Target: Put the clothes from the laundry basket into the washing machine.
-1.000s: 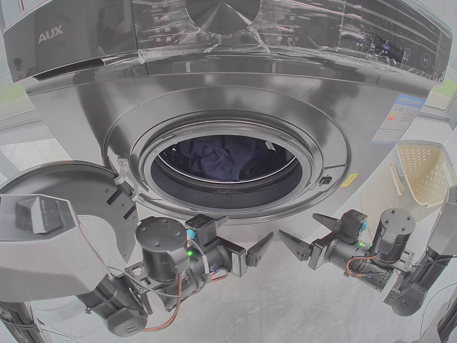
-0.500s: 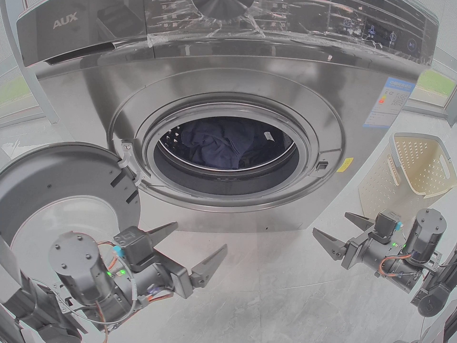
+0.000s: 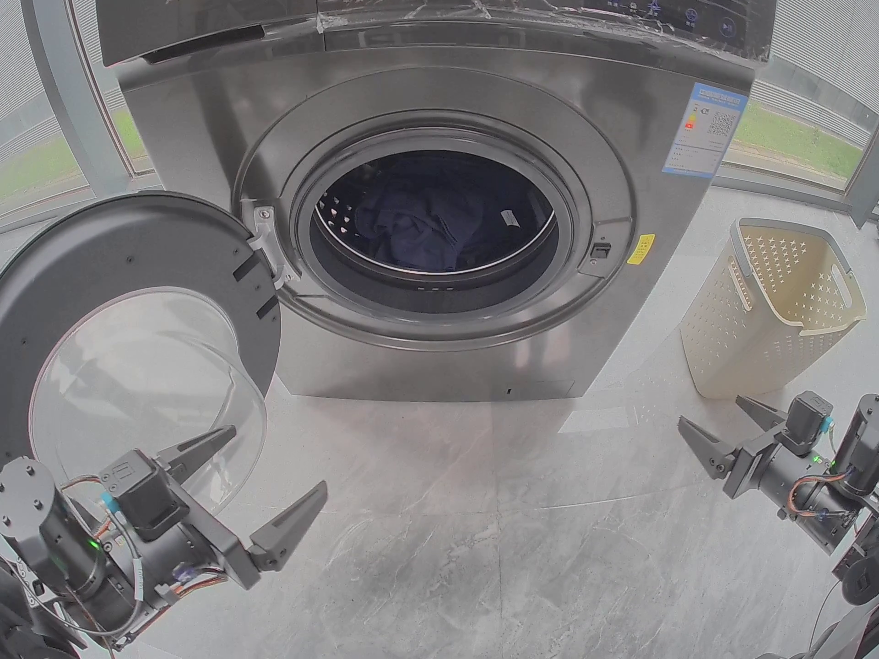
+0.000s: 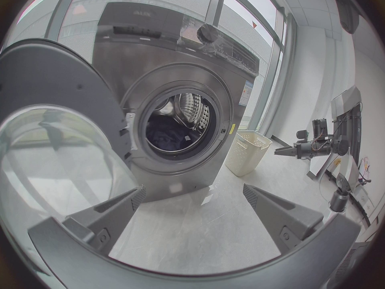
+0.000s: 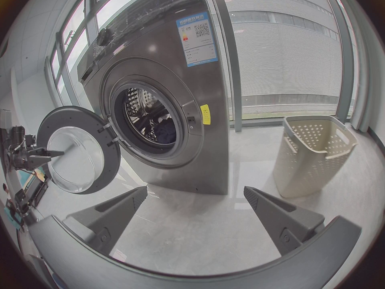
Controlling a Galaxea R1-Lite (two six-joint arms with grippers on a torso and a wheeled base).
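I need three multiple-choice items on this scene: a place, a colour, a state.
1. Where does the laundry basket stand?
A) on the floor, right of the washing machine
B) on top of it
C) on a shelf
2. What colour are the clothes in the drum?
A) white
B) dark blue
C) red
3. How is the door?
A) shut
B) swung open
C) taken off
Key: 1 A, it stands on the floor at the machine's right; 2 B, dark blue cloth lies inside; 3 B, it hangs open on its hinge.
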